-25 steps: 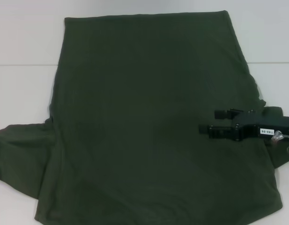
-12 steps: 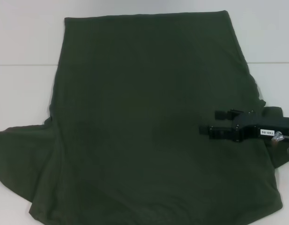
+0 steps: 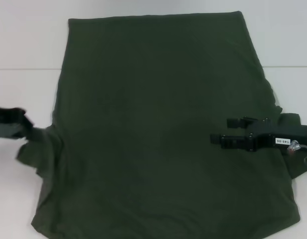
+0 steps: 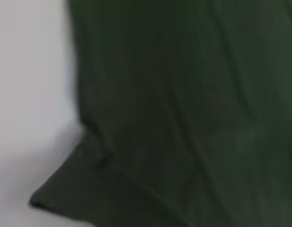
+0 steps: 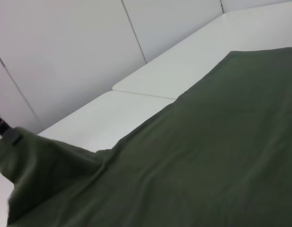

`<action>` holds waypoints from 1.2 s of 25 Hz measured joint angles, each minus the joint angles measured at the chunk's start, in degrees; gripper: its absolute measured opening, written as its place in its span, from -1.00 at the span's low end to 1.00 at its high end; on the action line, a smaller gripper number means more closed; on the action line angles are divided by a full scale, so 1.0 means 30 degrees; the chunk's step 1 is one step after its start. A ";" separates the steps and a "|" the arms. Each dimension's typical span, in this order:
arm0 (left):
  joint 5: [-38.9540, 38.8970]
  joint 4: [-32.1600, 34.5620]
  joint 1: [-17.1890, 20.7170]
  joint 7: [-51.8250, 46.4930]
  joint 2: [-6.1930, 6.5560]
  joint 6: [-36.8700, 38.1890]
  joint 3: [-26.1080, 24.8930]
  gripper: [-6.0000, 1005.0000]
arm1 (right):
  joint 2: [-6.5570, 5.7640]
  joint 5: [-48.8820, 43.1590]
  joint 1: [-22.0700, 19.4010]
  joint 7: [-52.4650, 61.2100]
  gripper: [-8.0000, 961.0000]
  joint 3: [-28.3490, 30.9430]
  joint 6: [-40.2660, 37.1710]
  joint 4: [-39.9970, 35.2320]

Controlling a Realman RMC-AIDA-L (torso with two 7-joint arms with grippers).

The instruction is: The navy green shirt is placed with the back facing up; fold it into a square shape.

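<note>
Head overhead; wrists close, oblique

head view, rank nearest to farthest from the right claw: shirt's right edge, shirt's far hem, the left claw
Measured from the right claw, which hovers over the right side of the navy green shirt:
1. The shirt's right edge, just beside the claw's body.
2. The shirt's far hem, along the top.
3. The left claw, at the far left, lifting the left sleeve.
</note>
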 joint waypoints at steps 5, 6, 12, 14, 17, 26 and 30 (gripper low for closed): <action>-0.0141 -0.0891 -0.1226 -0.0458 -0.0508 -0.0550 0.0110 -0.94 | 0.0001 -0.0018 0.0016 0.0001 0.97 -0.0016 -0.0021 0.0001; -0.0145 -0.1272 -0.1429 -0.0496 -0.0587 -0.0870 0.0229 -0.94 | 0.0001 -0.0011 0.0017 0.0000 0.97 -0.0016 -0.0020 0.0001; -0.0159 -0.3785 -0.2030 -0.0906 -0.0871 -0.3539 0.1828 -0.94 | 0.0001 -0.0009 0.0021 0.0002 0.97 -0.0015 -0.0019 0.0002; -0.0162 -0.4346 -0.2088 -0.0978 -0.0924 -0.4306 0.2382 -0.90 | 0.0000 -0.0024 0.0022 0.0056 0.97 -0.0014 -0.0017 0.0000; -0.0229 -0.4468 -0.2101 -0.0792 -0.1083 -0.4813 0.3268 -0.80 | 0.0000 -0.0035 0.0004 0.0209 0.97 -0.0005 0.0029 0.0001; -0.2980 -0.1174 -0.0562 0.3063 -0.2779 -0.5010 0.3675 -0.25 | 0.0001 -0.0048 -0.0054 0.0262 0.97 0.0133 0.0175 0.0001; -0.3428 -0.0782 0.0677 0.1293 -0.2146 -0.4579 0.3494 -0.08 | -0.0056 -0.0068 0.0013 0.0869 0.97 0.0101 0.0160 -0.0056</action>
